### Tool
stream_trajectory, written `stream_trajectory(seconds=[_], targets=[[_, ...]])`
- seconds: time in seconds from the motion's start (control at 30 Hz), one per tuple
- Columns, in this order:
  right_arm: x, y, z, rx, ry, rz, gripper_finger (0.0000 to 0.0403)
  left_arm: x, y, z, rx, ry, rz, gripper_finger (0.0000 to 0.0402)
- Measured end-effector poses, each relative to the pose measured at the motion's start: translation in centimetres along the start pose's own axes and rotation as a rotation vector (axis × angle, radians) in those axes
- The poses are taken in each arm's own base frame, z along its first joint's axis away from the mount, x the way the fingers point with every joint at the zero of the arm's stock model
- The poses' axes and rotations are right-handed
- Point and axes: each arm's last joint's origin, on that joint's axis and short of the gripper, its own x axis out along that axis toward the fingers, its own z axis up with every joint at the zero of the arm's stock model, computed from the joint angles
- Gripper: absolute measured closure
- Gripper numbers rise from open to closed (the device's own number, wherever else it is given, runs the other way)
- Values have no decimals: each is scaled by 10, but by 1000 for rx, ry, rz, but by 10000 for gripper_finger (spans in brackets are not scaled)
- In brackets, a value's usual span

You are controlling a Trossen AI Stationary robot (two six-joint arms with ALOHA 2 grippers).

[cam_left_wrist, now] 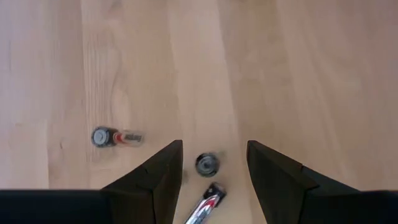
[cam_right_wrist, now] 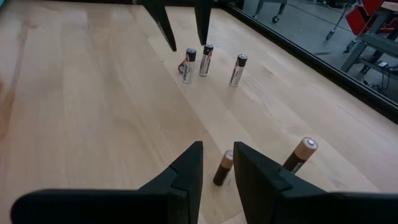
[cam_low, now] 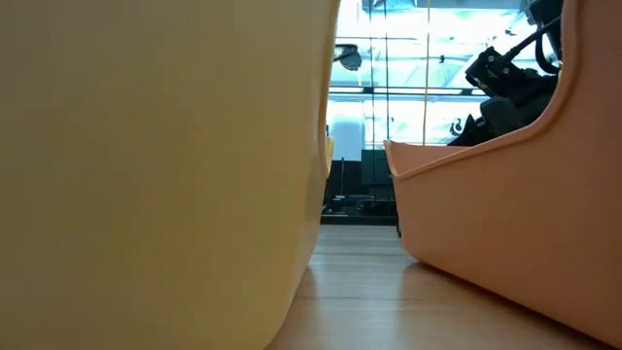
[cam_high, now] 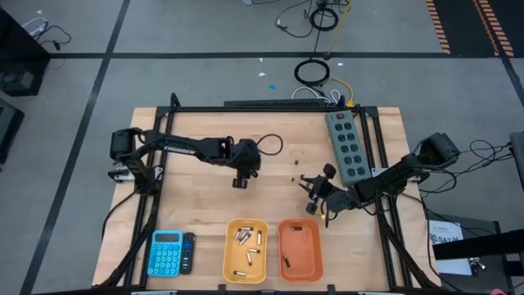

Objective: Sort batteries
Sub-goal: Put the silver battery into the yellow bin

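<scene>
Batteries here are small, hard, smooth metal cylinders, light and stiff, likely to roll or topple at a nudge, so each is best pinched across the middle of its body. From the high view, the left hand (cam_high: 241, 182) hangs over the centre of the pale wooden worktop (cam_high: 205, 139), while the right hand (cam_high: 314, 192) sits right of centre, near the grey power strip (cam_high: 346, 145). Along the front edge stand a yellow plastic bin (cam_high: 230, 256) holding several silvery batteries (cam_high: 243, 236), and beside it an orange plastic bin (cam_high: 314, 252) with two small dark batteries (cam_high: 286, 262); a blue calculator (cam_high: 166, 252) lies to the left of both. The low view shows the two bin walls close up and a strip of worktop between them. In the left wrist view, the left hand is open and empty, its fingers either side of an upright silvery battery (cam_left_wrist: 207, 164). In the right wrist view, the right hand is slightly open with a short copper-and-black battery (cam_right_wrist: 222, 168) standing in the gap, not clearly gripped; a second, larger one (cam_right_wrist: 298, 155) stands just beside, and three silvery batteries stand beyond.
</scene>
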Motion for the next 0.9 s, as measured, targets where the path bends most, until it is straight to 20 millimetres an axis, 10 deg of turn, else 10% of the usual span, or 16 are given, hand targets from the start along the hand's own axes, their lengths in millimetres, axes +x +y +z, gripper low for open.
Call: stream_trajectory(seconds=[0.9], targets=[[1,-1,1,-5,-6,-5,323,14,9,-4,5,58,-68,213]])
